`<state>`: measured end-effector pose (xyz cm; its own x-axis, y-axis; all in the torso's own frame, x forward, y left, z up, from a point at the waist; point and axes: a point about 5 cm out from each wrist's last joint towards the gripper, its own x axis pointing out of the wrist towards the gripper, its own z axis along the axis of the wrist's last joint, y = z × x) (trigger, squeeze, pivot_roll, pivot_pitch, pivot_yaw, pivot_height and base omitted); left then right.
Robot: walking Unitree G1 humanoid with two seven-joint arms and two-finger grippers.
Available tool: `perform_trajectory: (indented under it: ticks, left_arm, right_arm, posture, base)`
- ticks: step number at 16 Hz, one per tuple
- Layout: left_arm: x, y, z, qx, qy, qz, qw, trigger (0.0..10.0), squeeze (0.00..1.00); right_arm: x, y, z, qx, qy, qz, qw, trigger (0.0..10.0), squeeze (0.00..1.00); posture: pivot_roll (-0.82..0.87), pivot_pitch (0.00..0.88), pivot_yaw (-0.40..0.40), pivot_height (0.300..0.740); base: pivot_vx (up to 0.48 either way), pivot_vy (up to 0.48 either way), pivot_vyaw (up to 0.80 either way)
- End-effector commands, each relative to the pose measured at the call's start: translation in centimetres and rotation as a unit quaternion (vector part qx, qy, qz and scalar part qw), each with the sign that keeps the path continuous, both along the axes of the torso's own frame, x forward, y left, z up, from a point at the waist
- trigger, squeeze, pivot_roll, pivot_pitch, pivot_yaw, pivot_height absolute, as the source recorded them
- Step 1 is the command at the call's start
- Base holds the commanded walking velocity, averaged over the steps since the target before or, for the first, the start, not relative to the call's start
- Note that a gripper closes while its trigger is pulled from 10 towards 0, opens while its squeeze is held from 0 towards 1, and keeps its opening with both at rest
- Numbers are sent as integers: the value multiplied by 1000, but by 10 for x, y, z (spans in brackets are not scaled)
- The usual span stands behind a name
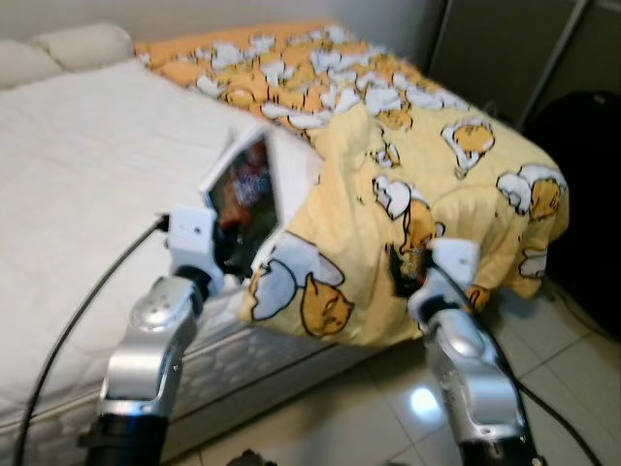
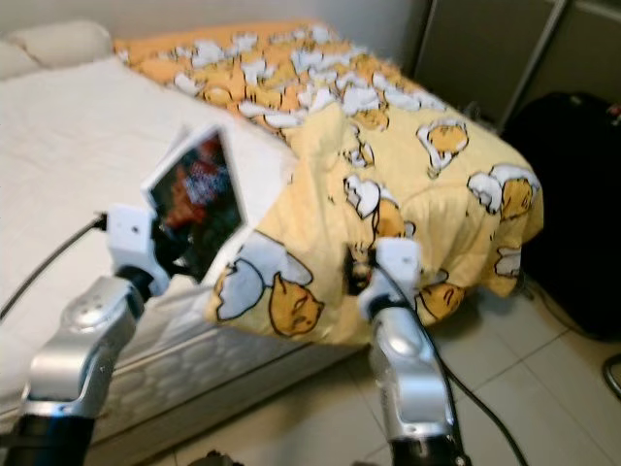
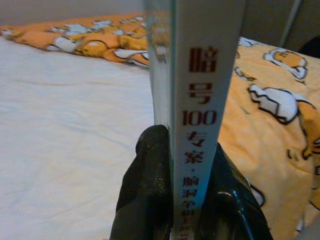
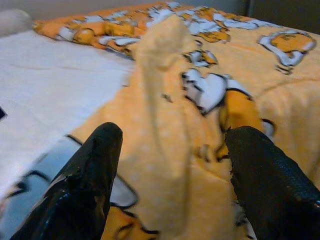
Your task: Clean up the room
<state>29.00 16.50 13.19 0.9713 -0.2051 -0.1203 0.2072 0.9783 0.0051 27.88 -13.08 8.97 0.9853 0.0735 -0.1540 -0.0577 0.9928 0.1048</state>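
A bedroom: a bed point(image 1: 87, 184) with a white sheet fills my left eye view, a pale tiled floor point(image 1: 388, 417) lies below its foot edge, and dark wardrobe doors stand behind. A yellow blanket point(image 1: 437, 184) printed with cartoon egg figures covers the far side of the bed and spills over the foot corner. My left end effector point(image 1: 225, 254) holds a book point(image 1: 247, 189) upright over the foot edge of the bed, just beside the blanket's fold. My right end effector point(image 1: 408, 267) is held open in front of the hanging blanket at the foot corner.

In my right eye view the same book point(image 2: 199, 199) shows a dark, reddish cover with a white border.

My left wrist view shows my black fingers point(image 3: 145, 190) pinching the book's white spine, red characters running down it.

My right wrist view shows my fingers point(image 4: 90, 175) spread wide, a raised ridge of blanket between them, not yet gripped.

I judge I should keep the book firmly pinched and level, and close the right fingers squarely on that ridge before pulling, so the cloth does not slip.
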Motion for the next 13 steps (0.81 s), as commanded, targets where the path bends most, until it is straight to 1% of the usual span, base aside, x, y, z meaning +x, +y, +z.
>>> perform_trajectory:
  ticks: [1, 5, 10, 13]
  left_arm:
    - [1, -5, 10, -4, -22, -7, 1000, 10000, 0]
    - [-1, -3, 7, -4, -19, -3, 1000, 10000, 0]
    - [-1, 0, 7, -3, -18, 0, 1000, 10000, 0]
    - [0, -1, 9, -3, -20, 2, 1000, 10000, 0]
  right_arm:
    - [1, -8, 3, -9, -5, -10, 1000, 10000, 0]
    - [2, -6, 3, -10, -5, -4, 1000, 10000, 0]
    - [4, -1, 4, -21, -8, 13, 1000, 10000, 0]
    - [6, -1, 5, -20, -9, 13, 1000, 10000, 0]
  posture:
    - [0, 0, 22, 740]
    - [2, 0, 17, 740]
    - [5, 0, 17, 740]
    - [8, 0, 14, 740]
  base:
    - [0, 326, 0]
    - [0, 322, 0]
    - [0, 322, 0]
    - [0, 322, 0]
